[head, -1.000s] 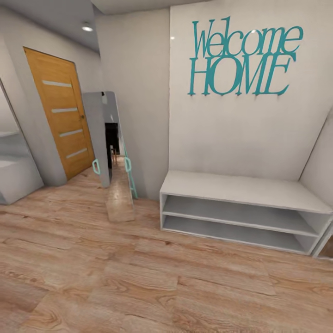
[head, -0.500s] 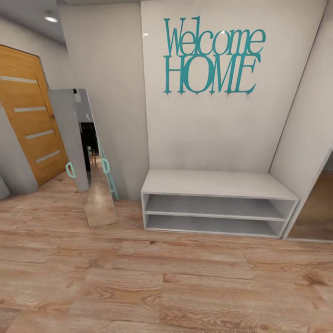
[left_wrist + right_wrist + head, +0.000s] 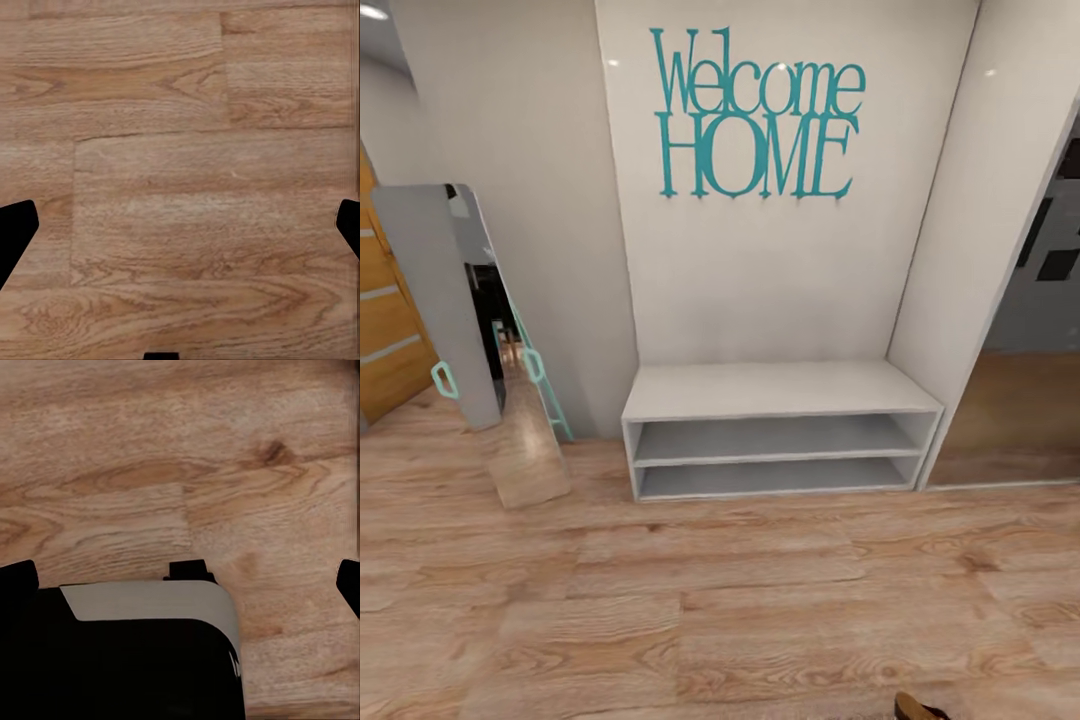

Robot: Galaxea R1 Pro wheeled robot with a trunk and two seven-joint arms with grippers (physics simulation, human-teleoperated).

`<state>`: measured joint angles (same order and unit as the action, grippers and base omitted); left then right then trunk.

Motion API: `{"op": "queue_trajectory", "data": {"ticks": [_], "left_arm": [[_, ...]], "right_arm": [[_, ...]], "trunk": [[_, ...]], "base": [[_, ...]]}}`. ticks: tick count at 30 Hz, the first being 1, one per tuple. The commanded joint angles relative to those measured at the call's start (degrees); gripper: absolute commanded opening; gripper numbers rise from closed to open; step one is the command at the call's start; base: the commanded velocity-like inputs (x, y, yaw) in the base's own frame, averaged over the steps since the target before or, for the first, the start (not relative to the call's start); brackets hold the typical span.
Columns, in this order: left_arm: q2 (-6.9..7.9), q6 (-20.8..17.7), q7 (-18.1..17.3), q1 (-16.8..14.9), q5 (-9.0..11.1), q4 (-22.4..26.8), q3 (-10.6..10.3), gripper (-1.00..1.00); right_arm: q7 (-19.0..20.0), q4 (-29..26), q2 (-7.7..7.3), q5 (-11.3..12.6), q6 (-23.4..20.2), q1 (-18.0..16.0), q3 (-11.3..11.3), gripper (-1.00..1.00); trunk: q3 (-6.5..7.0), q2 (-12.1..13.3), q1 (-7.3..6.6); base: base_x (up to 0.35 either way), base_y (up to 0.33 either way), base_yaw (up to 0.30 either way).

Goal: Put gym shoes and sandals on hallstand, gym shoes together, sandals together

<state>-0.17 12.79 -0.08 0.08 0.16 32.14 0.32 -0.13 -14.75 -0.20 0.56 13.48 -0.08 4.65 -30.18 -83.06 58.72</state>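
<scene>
The gym shoes are out of view. On the corridor floor (image 3: 720, 600), a small dark brown shape with a tan edge (image 3: 918, 708) pokes in at the bottom edge of the head view. It looks like part of a sandal, but too little shows to be sure. My left gripper (image 3: 180, 232) hangs open over bare wood planks, its black fingertips (image 3: 15, 229) far apart with nothing between them. My right gripper (image 3: 180, 585) is open too, above the floor and a black and grey part of my own body (image 3: 150, 645).
The hallstand, a plain white two-shelf bench (image 3: 775, 390), stands in an alcove under a teal "Welcome HOME" sign (image 3: 758, 115); its shelves hold nothing. A mirror (image 3: 490, 340) leans on the wall to its left, a wooden door (image 3: 385, 330) beyond. A sliding panel (image 3: 1020, 330) is at the right.
The head camera has turned to the right, so the whole view has shifted left. The door has nearly left the view, the sliding panel came in at right, and the brown shape appeared at the bottom.
</scene>
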Motion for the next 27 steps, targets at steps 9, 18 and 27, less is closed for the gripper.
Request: {"op": "queue_trajectory", "data": {"ticks": [9, 18, 27], "left_arm": [[-0.01, 0.1, 0.0, 0.0, 0.0, 0.0, 0.0, 1.00], [-0.01, 0.1, 0.0, 0.0, 0.0, 0.0, 0.0, 1.00], [-0.01, 0.1, 0.0, 0.0, 0.0, 0.0, 0.0, 1.00]], "right_arm": [[0.1, 0.0, 0.02, 0.1, 0.1, 0.0, 0.2, 1.00], [0.0, 0.0, 0.02, 0.0, 0.1, 0.0, 0.2, 1.00], [0.0, 0.0, 0.02, 0.1, 0.1, 0.0, 0.2, 1.00]], "trunk": [[-0.46, 0.0, 0.01], [-0.67, 0.0, 0.01], [-0.91, 0.0, 0.01]], "base": [[0.104, 0.031, -0.281], [0.163, 0.225, -0.104], [0.168, 0.274, -0.138]]}}
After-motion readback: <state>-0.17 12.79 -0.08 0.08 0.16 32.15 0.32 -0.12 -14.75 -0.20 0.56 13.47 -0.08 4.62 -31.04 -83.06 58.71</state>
